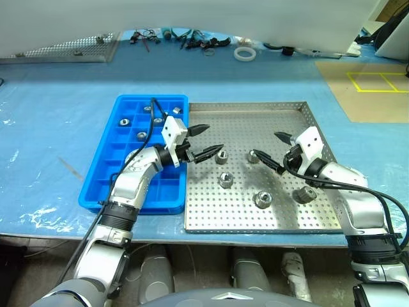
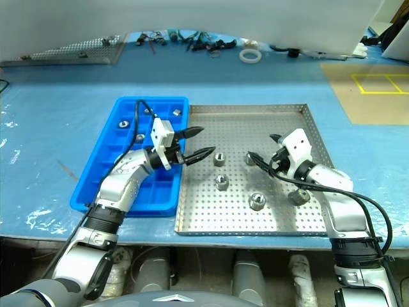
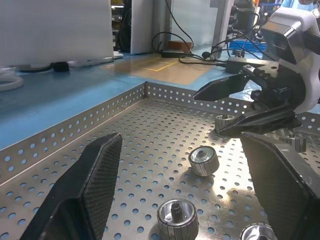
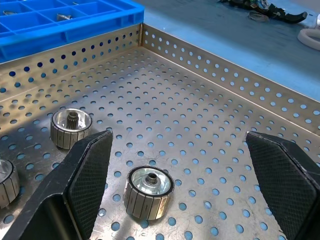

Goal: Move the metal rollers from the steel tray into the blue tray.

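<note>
The steel tray [image 1: 255, 112] lies at centre right on the table, and several metal rollers stand loose on it [image 1: 225, 180] [image 1: 262, 199] [image 1: 303, 194]. The blue tray [image 1: 102, 185] sits against its left side, with several rollers [image 1: 141, 135] in its far compartments. My left gripper [image 1: 206, 142] is open, reaching from over the blue tray across the steel tray's left edge, with one roller [image 1: 222, 157] just beyond its lower fingertip. My right gripper [image 1: 266, 144] is open over the tray's right half, and a roller [image 4: 148, 192] lies on the floor between its fingers [image 4: 85, 175].
A white tape ring [image 1: 244, 54] lies at the back of the blue-covered table, beside cables and small tools [image 1: 185, 39]. A flat perforated sheet [image 1: 64, 50] sits at the back left. A brown board with yellow tape [image 1: 377, 83] is at the right.
</note>
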Motion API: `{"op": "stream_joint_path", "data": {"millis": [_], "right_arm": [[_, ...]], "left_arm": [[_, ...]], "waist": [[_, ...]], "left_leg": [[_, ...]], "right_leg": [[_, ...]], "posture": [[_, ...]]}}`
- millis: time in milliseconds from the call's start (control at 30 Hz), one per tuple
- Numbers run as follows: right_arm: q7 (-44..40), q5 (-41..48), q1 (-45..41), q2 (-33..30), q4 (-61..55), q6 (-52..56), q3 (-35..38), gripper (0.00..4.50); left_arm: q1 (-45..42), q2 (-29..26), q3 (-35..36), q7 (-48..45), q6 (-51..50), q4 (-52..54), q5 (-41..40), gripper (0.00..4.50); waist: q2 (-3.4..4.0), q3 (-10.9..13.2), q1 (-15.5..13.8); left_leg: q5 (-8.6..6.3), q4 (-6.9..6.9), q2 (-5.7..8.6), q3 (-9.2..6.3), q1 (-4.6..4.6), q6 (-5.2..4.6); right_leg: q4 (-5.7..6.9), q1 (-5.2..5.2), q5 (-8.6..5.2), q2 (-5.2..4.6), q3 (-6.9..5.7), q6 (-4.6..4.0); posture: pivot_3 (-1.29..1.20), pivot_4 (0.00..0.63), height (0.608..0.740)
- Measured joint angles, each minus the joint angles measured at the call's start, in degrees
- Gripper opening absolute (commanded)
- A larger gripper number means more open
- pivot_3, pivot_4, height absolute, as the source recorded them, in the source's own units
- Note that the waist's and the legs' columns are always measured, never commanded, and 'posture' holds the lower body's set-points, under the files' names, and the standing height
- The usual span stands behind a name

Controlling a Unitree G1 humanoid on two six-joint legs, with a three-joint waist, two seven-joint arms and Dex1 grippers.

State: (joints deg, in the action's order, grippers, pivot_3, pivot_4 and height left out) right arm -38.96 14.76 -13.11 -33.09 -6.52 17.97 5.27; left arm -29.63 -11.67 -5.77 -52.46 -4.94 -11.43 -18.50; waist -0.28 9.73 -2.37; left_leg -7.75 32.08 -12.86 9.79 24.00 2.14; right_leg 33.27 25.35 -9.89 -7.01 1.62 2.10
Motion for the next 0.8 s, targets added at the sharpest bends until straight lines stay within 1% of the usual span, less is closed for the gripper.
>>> {"op": "stream_joint_path", "data": {"millis": [433,800], "right_arm": [[1.2,-0.3,0.6,0.2,-0.2,0.4,0.0,4.50],[2.0,-0.6,0.8,0.2,-0.9,1.0,0.0,4.50]], "left_arm": [[-1.1,0.4,-0.5,0.0,0.8,-3.5,1.2,4.00],[-2.1,0.7,-0.7,-0.5,1.4,-4.4,1.7,4.00]], "waist": [[0.00,0.0,0.0],[0.00,0.0,0.0]], "left_leg": [[0.00,0.06,0.00,0.00,0.00,0.00],[0.00,0.08,0.00,0.00,-0.01,0.00]], "right_leg": [[0.06,0.00,0.00,-0.01,0.01,0.00],[0.09,0.00,0.00,-0.01,0.01,0.00]], "posture": [[-0.16,0.150,0.740],[-0.17,0.150,0.740]]}}
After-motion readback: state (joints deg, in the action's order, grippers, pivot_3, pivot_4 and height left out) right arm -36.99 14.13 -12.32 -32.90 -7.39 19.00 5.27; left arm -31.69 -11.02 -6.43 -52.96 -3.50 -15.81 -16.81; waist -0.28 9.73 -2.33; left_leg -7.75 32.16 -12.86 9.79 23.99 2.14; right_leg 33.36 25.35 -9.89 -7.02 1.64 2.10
